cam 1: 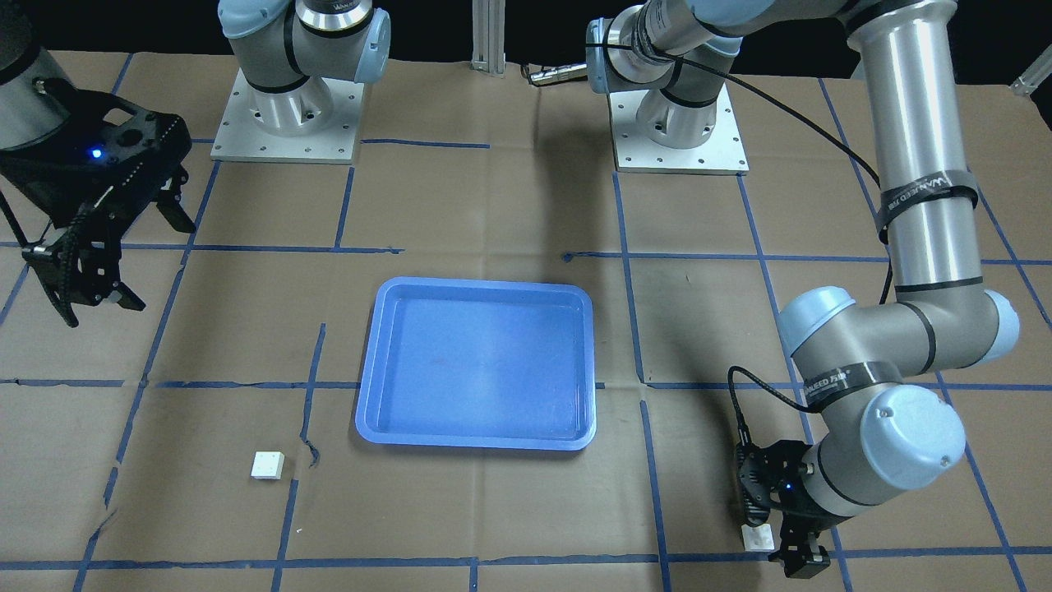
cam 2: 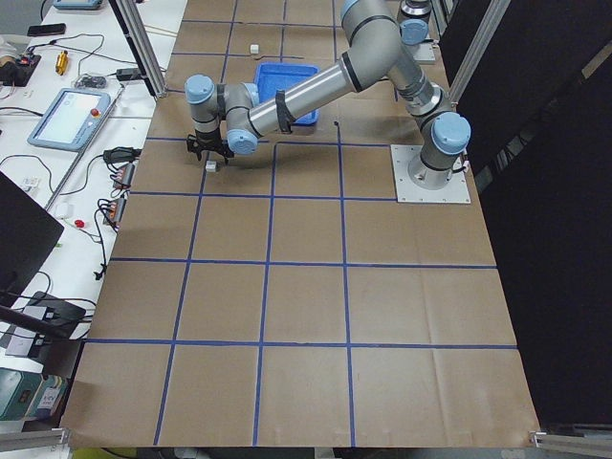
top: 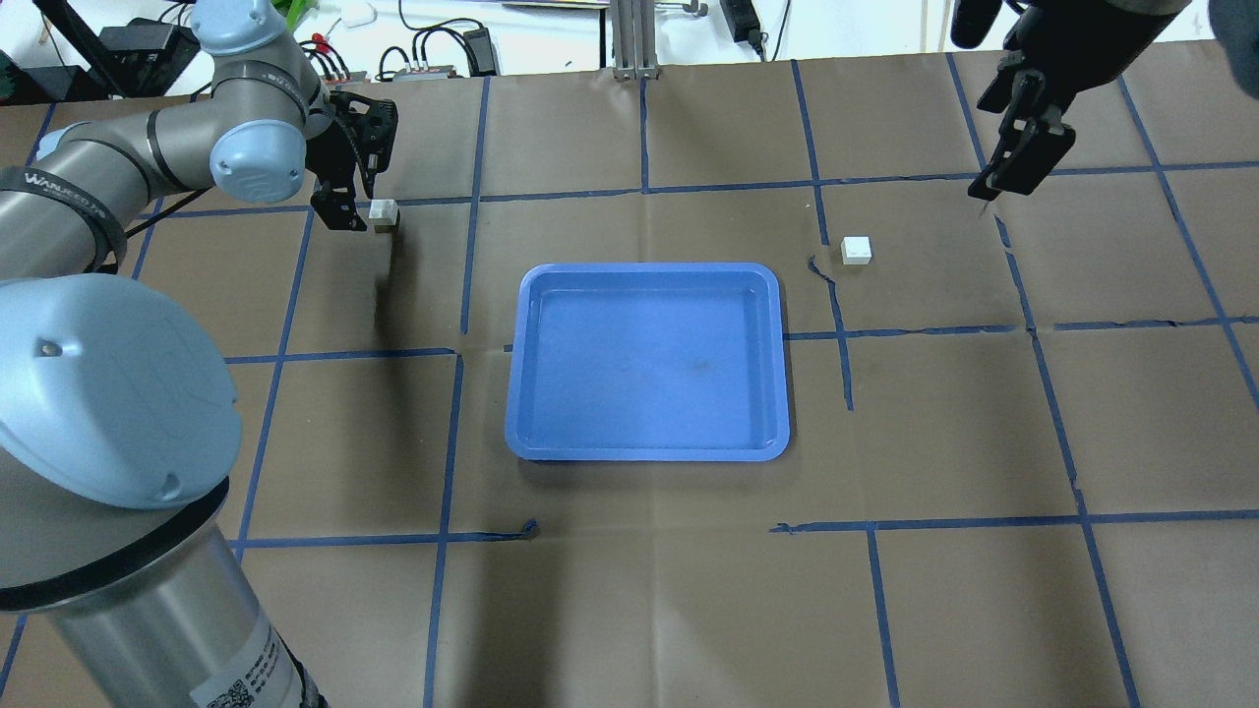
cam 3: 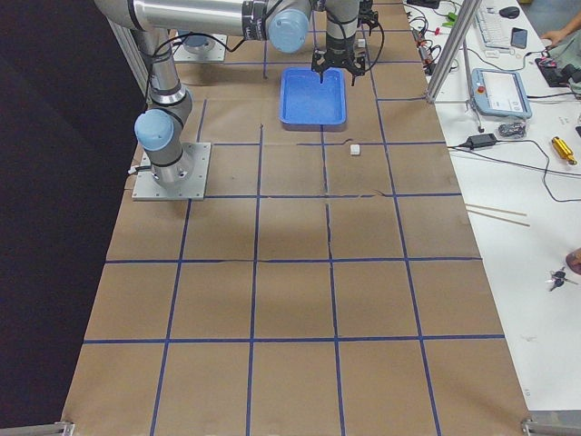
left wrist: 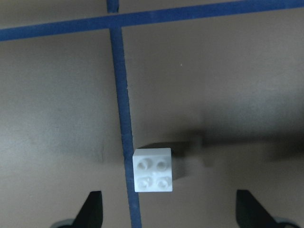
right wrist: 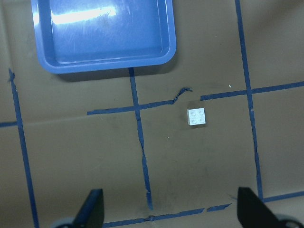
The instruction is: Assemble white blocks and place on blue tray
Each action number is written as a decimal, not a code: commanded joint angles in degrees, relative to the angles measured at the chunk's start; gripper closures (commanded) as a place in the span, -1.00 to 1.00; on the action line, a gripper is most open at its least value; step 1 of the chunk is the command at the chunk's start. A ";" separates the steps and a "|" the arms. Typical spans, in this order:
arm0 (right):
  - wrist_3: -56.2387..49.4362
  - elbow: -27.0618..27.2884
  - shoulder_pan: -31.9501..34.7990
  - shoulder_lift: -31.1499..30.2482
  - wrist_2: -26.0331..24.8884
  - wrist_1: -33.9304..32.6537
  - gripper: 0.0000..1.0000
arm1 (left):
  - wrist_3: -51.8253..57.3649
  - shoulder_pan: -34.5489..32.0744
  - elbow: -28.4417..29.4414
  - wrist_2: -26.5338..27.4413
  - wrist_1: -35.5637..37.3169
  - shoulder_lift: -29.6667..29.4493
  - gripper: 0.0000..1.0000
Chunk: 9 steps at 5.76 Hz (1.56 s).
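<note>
The blue tray (top: 647,362) lies mid-table with nothing in it. One white block (top: 384,212) sits on the brown paper to its far left. My left gripper (top: 352,208) hovers low over that block, open. In the left wrist view the block (left wrist: 153,169) lies between the fingers (left wrist: 92,209), nearer the left one and untouched. The second white block (top: 857,250) lies right of the tray. My right gripper (top: 1013,172) is open and empty, high above the far right, and its wrist view shows that block (right wrist: 197,117) and the tray (right wrist: 102,33).
The table is covered in brown paper (top: 964,433) with a blue tape grid, torn in places. The arm bases (cam 1: 288,123) stand at the robot's side. Cables and a control pendant (cam 2: 72,115) lie on the side bench.
</note>
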 commanded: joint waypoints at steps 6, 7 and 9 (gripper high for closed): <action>-12.50 -1.08 -2.88 16.96 5.19 -6.26 -1.00 | 0.73 -0.96 -0.84 -0.27 -3.40 5.45 0.75; -12.67 -0.56 -2.88 18.81 11.22 -7.74 -1.00 | -2.67 -4.45 -1.36 -0.35 -8.14 8.70 0.82; -12.50 6.09 -2.88 20.93 14.25 -22.37 -1.00 | -9.09 -13.59 -5.56 -1.92 -10.19 14.25 0.93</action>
